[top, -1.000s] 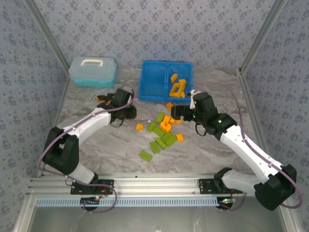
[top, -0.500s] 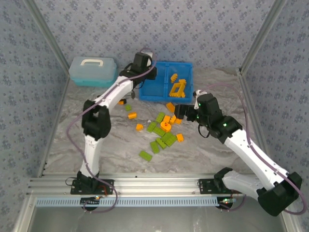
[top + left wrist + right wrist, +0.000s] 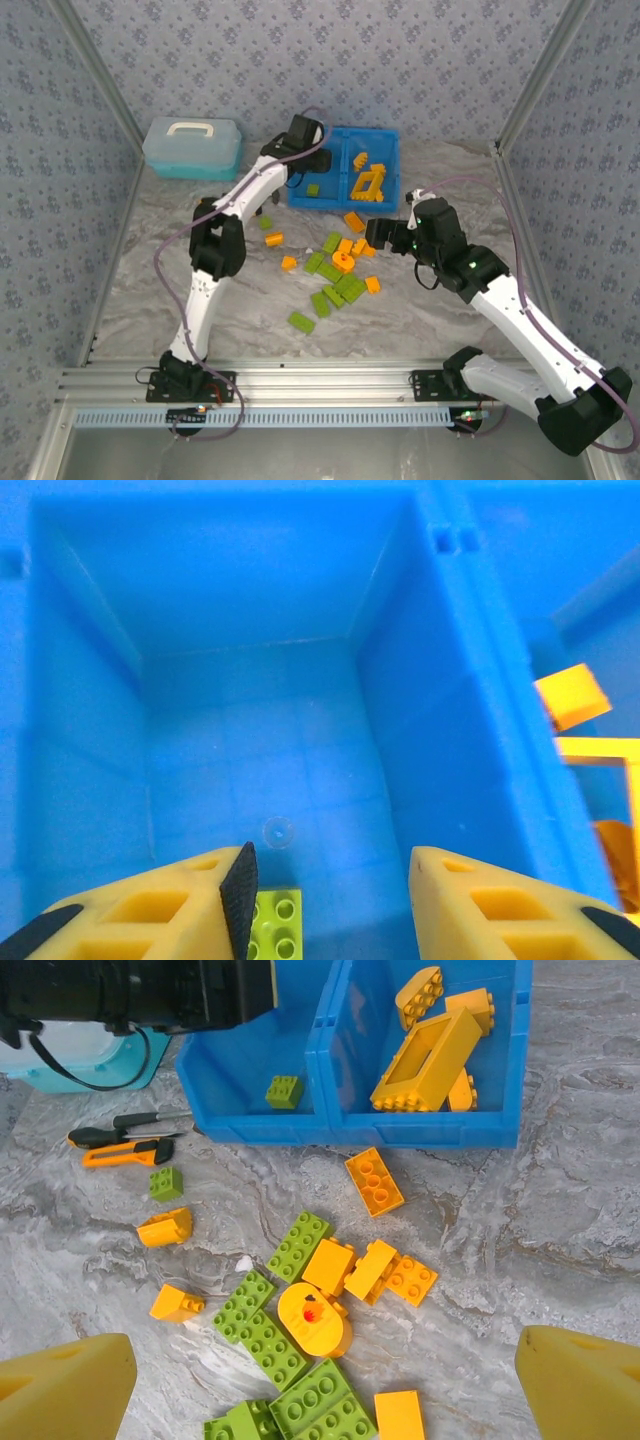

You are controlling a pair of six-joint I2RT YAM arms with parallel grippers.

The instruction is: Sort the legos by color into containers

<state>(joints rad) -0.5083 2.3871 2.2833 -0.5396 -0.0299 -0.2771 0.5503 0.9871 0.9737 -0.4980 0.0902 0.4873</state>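
Partly cropped below the left gripper's point(image 3: 328, 872) parted, empty jaws lies a green brick point(image 3: 275, 930); right gripper point(image 3: 320, 1360) gapes empty.

Lime and orange legos point(image 3: 296, 1246), bright blue bin point(image 3: 420, 1130)

Green lego point(image 3: 274, 922), lower half seemingly off-frame

Left tool point(image 3: 328, 895) hangs over bin's left compartment point(image 3: 270, 750); right compartment point(image 3: 430, 1128) seemingly clear above
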